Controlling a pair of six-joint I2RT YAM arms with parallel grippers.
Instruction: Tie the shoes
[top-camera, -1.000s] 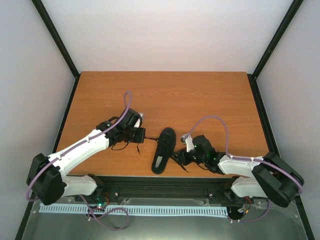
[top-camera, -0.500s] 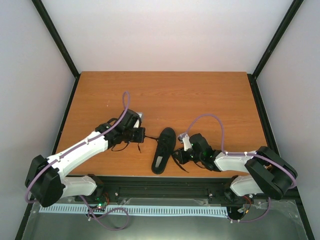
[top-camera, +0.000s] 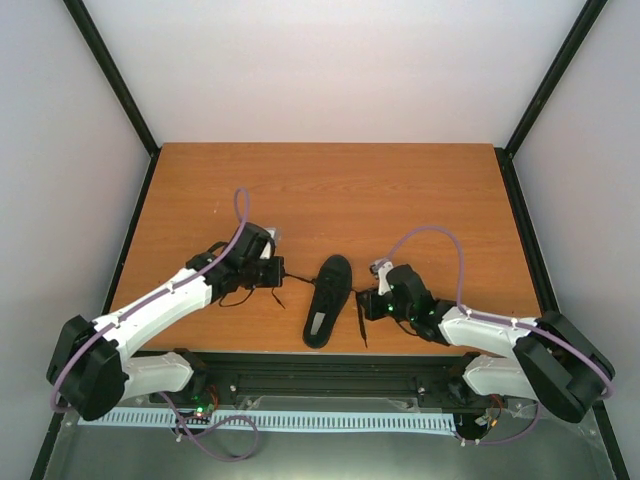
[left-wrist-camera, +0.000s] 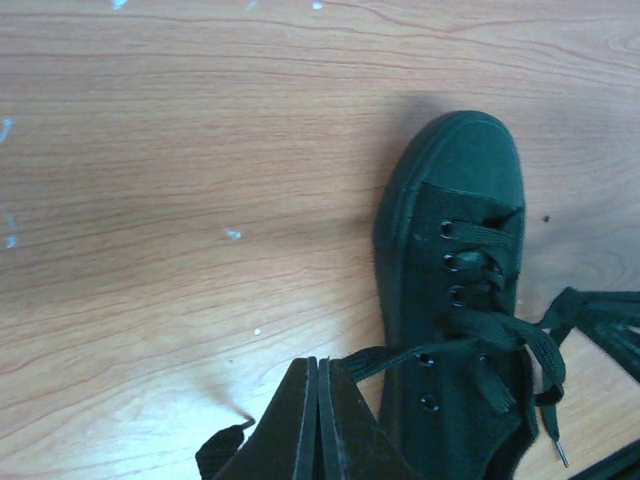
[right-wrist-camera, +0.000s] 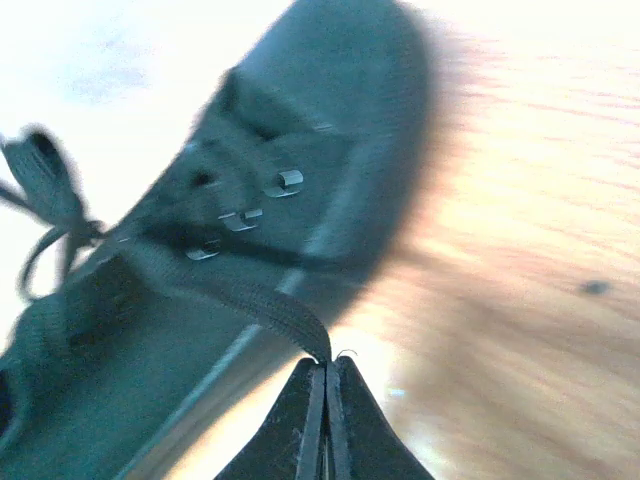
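Your left gripper (top-camera: 278, 272) has its fingers pressed together, pinching the left lace (left-wrist-camera: 395, 353). From the tips, that lace runs ahead and to the right, across the top of the shoe (top-camera: 328, 298) to the loose crossing of the laces. In the left wrist view the shoe sits just ahead and right of the fingers, sole down on the table (top-camera: 420, 200), its toe pointing away from the gripper.

Your right gripper (top-camera: 368, 304) is likewise closed, nipping the right lace (right-wrist-camera: 262, 301) at the very tips. In that blurred wrist view the lace leads ahead and left to the shoe's side, close in front of the fingers.

From above, the shoe lies between your two grippers, each just beside it, with the heel toward the arm bases.
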